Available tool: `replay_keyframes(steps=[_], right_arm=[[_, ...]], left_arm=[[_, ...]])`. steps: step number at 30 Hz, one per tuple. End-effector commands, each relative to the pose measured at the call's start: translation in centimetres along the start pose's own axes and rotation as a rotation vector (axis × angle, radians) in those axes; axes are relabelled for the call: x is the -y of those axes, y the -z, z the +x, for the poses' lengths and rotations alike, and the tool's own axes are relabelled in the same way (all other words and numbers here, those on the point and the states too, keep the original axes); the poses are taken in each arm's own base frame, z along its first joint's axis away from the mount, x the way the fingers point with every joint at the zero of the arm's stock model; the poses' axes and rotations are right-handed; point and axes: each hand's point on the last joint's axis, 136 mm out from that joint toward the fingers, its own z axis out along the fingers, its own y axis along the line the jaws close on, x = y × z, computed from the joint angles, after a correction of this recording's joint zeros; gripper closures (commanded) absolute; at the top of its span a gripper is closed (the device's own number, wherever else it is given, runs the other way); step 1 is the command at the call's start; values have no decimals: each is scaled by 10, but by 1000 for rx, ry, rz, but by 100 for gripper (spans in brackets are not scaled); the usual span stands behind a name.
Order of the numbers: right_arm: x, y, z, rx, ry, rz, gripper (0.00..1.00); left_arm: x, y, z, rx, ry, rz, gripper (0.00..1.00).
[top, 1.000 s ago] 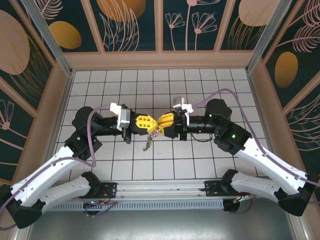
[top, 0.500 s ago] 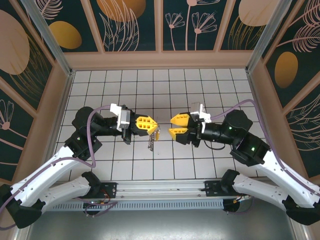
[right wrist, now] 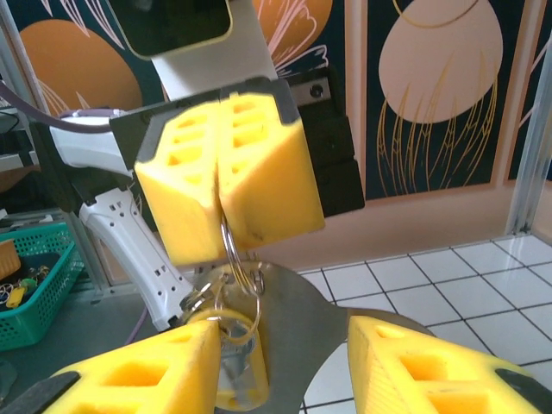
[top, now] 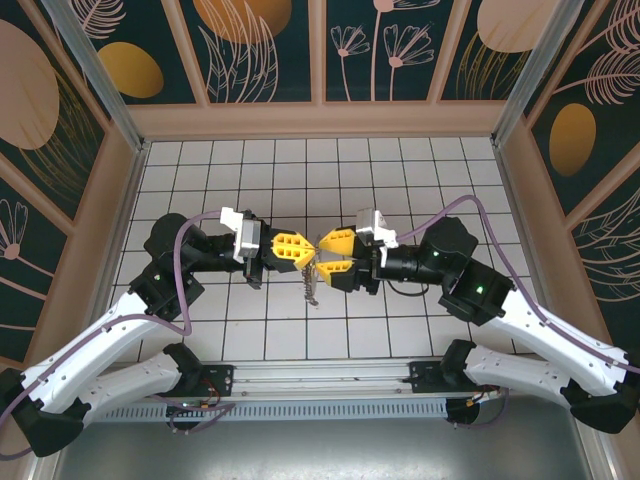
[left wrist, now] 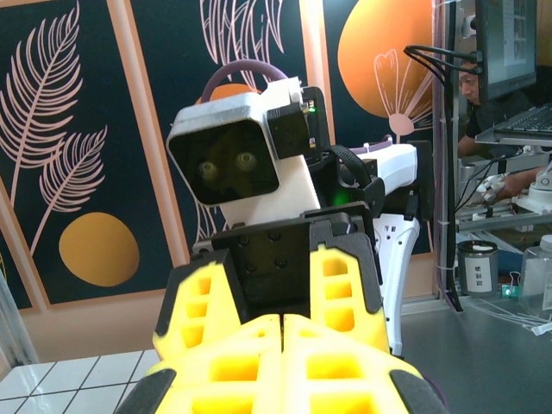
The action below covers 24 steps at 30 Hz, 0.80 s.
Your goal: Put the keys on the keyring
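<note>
My left gripper (top: 311,250) is shut on the keyring (right wrist: 231,246), a thin grey wire loop pinched between its yellow fingers (right wrist: 259,177). The keys (top: 310,286) hang from the loop below those fingers. Close up, they are a broad silvery key (right wrist: 323,332) and a yellow-headed key (right wrist: 244,375). My right gripper (top: 324,257) faces the left one tip to tip and is open. In the right wrist view its fingers (right wrist: 129,375) stand on either side of the hanging keys, the left one touching or nearly touching the yellow-headed key. In the left wrist view my own fingers (left wrist: 332,362) are pressed together.
The white tiled floor (top: 400,320) lies below both grippers, walled by patterned panels (top: 270,60) on three sides. The right arm's wrist camera (left wrist: 237,164) sits close in front of the left gripper. A teal basket (right wrist: 34,276) stands outside the cell.
The right gripper drew back to the right and opened wider, then came back in. It now stands open around the hanging keys. The left gripper held still, shut on the keyring.
</note>
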Motion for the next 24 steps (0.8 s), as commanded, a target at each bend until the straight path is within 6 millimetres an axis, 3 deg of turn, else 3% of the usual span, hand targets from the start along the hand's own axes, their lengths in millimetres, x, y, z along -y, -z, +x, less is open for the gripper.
replay_keyframes(steps=[1, 11, 20, 24], right_arm=[[0, 1, -19, 76, 50, 11, 59], [3, -1, -20, 83, 60, 24, 66], [8, -4, -18, 66, 73, 41, 98], [13, 0, -20, 45, 88, 82, 100]], left_arm=[[4, 1, -3, 15, -28, 16, 100], [1, 0, 3, -6, -23, 3, 100], [-1, -2, 5, -15, -16, 4, 100], [-10, -3, 12, -61, -1, -41, 100]])
